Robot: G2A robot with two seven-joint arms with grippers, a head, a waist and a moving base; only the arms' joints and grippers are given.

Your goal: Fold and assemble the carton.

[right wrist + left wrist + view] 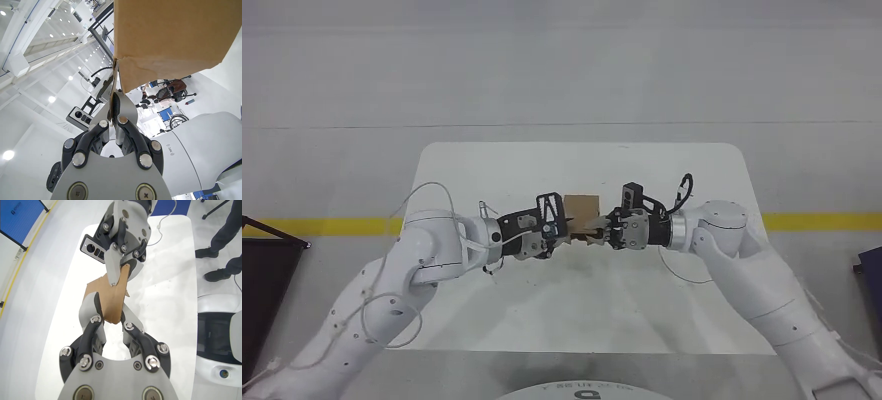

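Over tbl (pixel 642 290): both pincers (pixel 110 307) (pixel 114 106) clamp carton (pixel 582 206).

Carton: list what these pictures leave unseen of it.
Top view: the carton is too small to read its folds; the left gripper and right gripper cover its near edge.
Left wrist view: the right gripper's fingers hide its far end.
Right wrist view: the picture's top edge cuts off its big panel.

A white table (pixel 642 290) stands on a grey floor (pixel 562 70) crossed by a yellow line (pixel 332 226), a blue panel (pixel 22 220) beside the line, and round lights (pixel 51 99) dot the white ceiling (pixel 28 117).
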